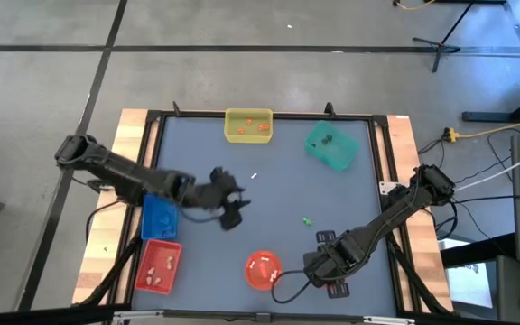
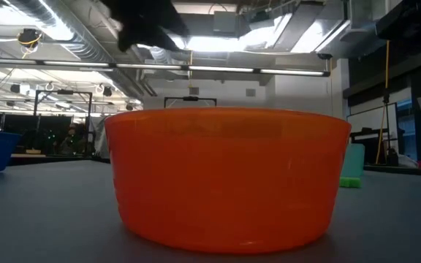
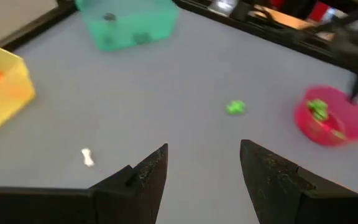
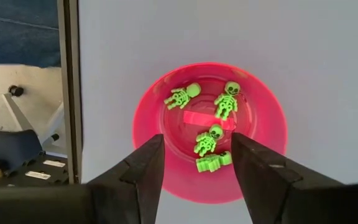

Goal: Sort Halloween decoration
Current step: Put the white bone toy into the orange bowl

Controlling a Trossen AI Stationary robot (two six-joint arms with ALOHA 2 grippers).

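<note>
**Both arms over the table, jaws apart**

The left arm reaches in from the table's left edge, elbow bent, its forearm running toward the middle. The left gripper (image 1: 232, 206) sits near the centre, its two dark fingers (image 3: 143, 180) spread wide with nothing between them. The right arm comes from the right edge and angles down toward the near side. The right gripper (image 4: 196, 171) points straight down, its fingers (image 4: 263, 177) parted and empty.
</note>
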